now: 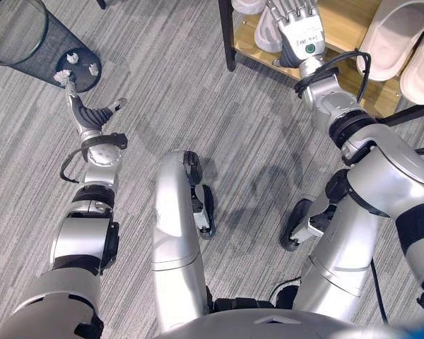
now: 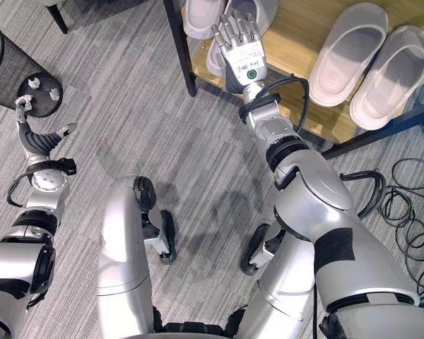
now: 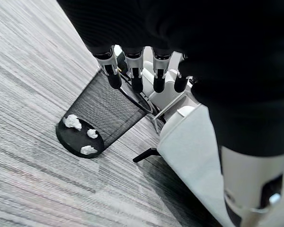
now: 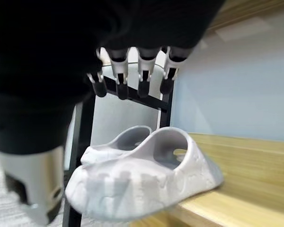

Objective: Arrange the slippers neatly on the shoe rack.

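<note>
- Shoe rack [image 2: 297, 42], wooden shelf on a black frame.
- Grey slippers [image 4: 146, 175], paired at the shelf's left front edge, one toe overhanging.
- Pinkish slippers [image 2: 371, 63] side by side toward the right end.
- Right hand [image 2: 242, 44] above the grey pair, fingers straight, holding nothing.
- Left hand [image 1: 85, 113] relaxed, unclenched, near a black mesh bin [image 1: 35, 39] on the floor.

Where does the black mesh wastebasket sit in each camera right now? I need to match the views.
Left eye view: the mesh wastebasket is in the top left corner, beyond the left hand.
Right eye view: at the left edge, upper part, partly cut off.
Left wrist view: centre left, past the fingertips.
Right wrist view: not in it; grey slippers on the shoe rack.
Shared landmark: white paper scraps in the basket's bottom.
</note>
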{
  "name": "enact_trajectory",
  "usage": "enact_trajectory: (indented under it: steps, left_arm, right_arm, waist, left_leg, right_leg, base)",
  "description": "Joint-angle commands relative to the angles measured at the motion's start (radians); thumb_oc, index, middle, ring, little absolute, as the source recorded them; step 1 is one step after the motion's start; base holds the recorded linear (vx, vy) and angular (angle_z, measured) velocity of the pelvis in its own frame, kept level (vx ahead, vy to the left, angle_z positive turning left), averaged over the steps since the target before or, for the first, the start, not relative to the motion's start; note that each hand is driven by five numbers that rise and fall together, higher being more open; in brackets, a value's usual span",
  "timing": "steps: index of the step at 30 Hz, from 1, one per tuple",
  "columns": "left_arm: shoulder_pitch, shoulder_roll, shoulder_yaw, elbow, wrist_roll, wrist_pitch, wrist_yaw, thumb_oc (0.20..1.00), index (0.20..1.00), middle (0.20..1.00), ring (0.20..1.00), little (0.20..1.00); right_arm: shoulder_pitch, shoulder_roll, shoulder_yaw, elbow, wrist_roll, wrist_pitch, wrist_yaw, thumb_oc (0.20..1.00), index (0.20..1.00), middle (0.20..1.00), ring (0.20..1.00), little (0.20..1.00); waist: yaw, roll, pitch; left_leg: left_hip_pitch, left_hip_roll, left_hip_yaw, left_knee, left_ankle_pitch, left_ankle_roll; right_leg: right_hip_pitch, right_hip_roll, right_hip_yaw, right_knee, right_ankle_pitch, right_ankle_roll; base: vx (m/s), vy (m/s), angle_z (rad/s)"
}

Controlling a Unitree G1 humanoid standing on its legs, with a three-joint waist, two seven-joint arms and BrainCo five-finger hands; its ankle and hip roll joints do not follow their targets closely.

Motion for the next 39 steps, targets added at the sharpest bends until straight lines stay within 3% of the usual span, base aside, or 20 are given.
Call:
enact_trajectory:
  steps: [1, 12, 30, 39]
  left_arm:
    - [-0.024, 0.043, 0.007, -0.08, 0.004, -0.035, 0.027, 1.0, 1.0, 1.0, 1.0, 1.0]
    - [-0.135, 0.034, -0.087, 0.029, 0.007, -0.035, -0.023, 1.0, 1.0, 1.0, 1.0, 1.0]
    - [-0.049, -0.011, -0.092, 0.056, 0.015, -0.024, -0.052, 1.0, 1.0, 1.0, 1.0, 1.0]
    - [0.003, -0.052, -0.071, 0.066, 0.001, 0.004, -0.066, 1.0, 1.0, 1.0, 1.0, 1.0]
  right_arm:
    - [-0.137, -0.007, -0.016, 0.03, 0.013, 0.025, -0.011, 1.0, 1.0, 1.0, 1.0, 1.0]
    - [-0.21, -0.008, -0.04, 0.283, 0.076, 0.038, -0.058, 1.0, 1.0, 1.0, 1.0, 1.0]
    - [-0.297, -0.12, 0.015, 0.415, 0.129, 0.095, -0.086, 1.0, 1.0, 1.0, 1.0, 1.0]
    - [-0.319, -0.144, -0.064, 0.415, 0.209, 0.155, 0.03, 1.0, 1.0, 1.0, 1.0, 1.0]
  waist:
    - [0.048, -0.003, 0.014]
    - [0.096, 0.02, 0.05]
    - [0.137, 0.018, 0.042]
    - [0.15, 0.016, 0.047]
  left_leg:
    - [0.021, -0.075, -0.125, 0.075, -0.067, 0.057]
    - [0.021, -0.098, -0.093, 0.1, -0.086, 0.1]
    - [0.021, -0.114, -0.049, 0.062, -0.077, 0.137]
    - [0.021, -0.114, -0.042, 0.058, -0.077, 0.133]
  right_leg:
    - [0.108, -0.019, 0.181, -0.015, 0.159, 0.086]
    - [0.108, -0.019, 0.251, 0.018, 0.164, 0.105]
    - [0.111, -0.049, 0.292, -0.007, 0.191, 0.136]
    - [0.113, -0.041, 0.299, 0.006, 0.193, 0.142]
  base:
    - [0.0, 0.031, 0.01]
    - [0.03, 0.053, 0.11]
    - [0.02, 0.01, 0.03]
    - [0.01, 0.0, 0.05]
